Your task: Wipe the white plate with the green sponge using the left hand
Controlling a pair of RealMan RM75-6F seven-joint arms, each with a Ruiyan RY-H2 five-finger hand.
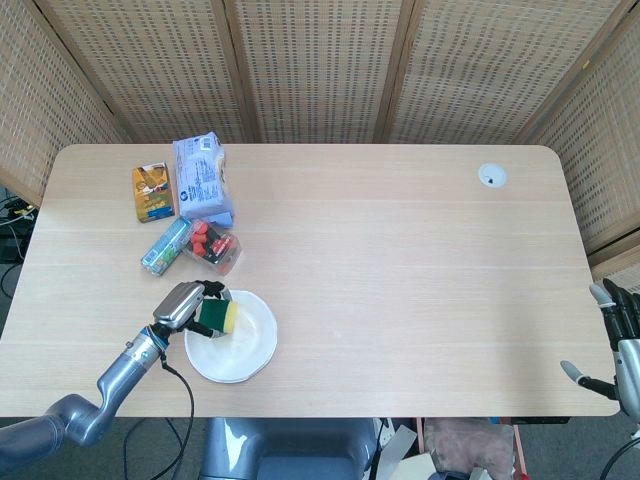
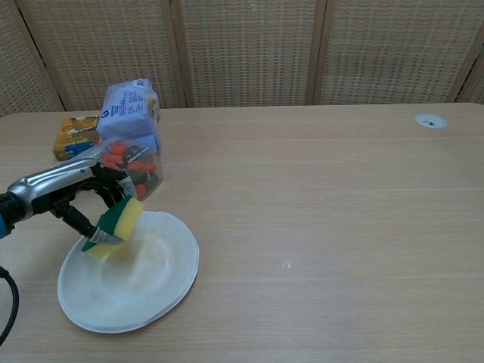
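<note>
The white plate [image 1: 243, 345] [image 2: 144, 283] lies near the table's front left. My left hand [image 1: 185, 305] [image 2: 79, 193] grips the green and yellow sponge [image 1: 217, 316] [image 2: 117, 223] and holds it over the plate's left part, tilted; the lower end of the sponge is down at the plate's surface. My right hand [image 1: 622, 345] hangs off the table's right edge with its fingers apart and nothing in it; the chest view does not show it.
Behind the plate lie a clear pack of red items [image 1: 212, 247] [image 2: 128, 170], a small clear tube pack [image 1: 165, 246], a blue tissue pack [image 1: 203, 178] [image 2: 128, 110] and an orange box [image 1: 152, 191] [image 2: 76, 136]. A round cable grommet [image 1: 491, 176] [image 2: 430, 120] sits far right.
</note>
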